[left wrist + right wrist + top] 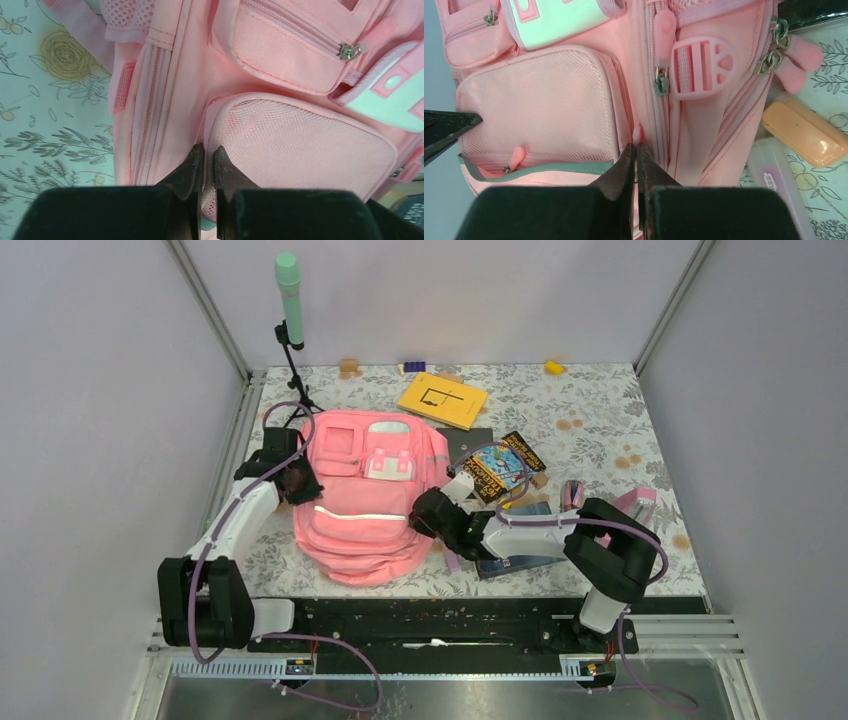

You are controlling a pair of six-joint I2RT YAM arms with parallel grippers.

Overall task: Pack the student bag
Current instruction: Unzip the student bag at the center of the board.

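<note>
**Location of item.** The student bag (pixel 365 515) lies flat on the flowered table (pixel 600 420), left of centre, front pockets facing up. All the zips visible in the two wrist views appear closed. The yellow book (pixel 442 399) and the dark patterned book (pixel 505 467) lie outside the bag, beyond and to the right of it, so packing is judged not to have started.

**Placement of arms.** One arm stands at each flank of the bag. The likely reason is that soft fabric slides or folds when pulled from one side only. A hold on one flank would steady the bag while the other arm works an opening.

**Left gripper** (pixel 208 150). The jaws stand very narrow, with only a slit between them. They are set on the seam where the mesh pocket (pixel 300 145) meets the side panel. Pink fabric shows in the slit, so the gripper is judged to be pinching the bag's edge.

**Right gripper** (pixel 637 147). The jaws are pressed fully together on the opposite flank, just beside the long zip line. A small pink tab (pixel 639 131) stands right at the tips. It cannot be told whether the tab is nipped between the tips or lies just past them.

**Risk.** With so slight a purchase, the tab may slip free under a pull.
</note>
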